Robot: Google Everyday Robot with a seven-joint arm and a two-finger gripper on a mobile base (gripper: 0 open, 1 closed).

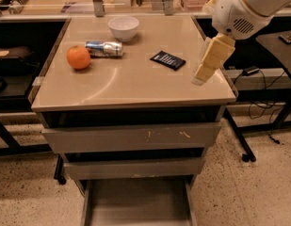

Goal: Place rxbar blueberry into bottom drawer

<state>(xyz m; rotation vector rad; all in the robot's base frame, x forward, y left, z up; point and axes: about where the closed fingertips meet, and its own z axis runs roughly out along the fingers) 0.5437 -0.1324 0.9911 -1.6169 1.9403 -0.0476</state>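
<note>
The rxbar blueberry (168,60) is a flat dark wrapper with small white print, lying on the cabinet top right of centre. My gripper (201,77) hangs from the white arm at the upper right, just right of the bar and above the top's right edge, holding nothing that I can see. The bottom drawer (138,206) is pulled out at the foot of the cabinet, its flat grey floor showing bare.
An orange (78,57), a silver-blue can (104,48) lying on its side and a white bowl (123,28) sit on the left and back of the top. Two shut drawers (131,138) are above the open one. Dark tables stand on both sides.
</note>
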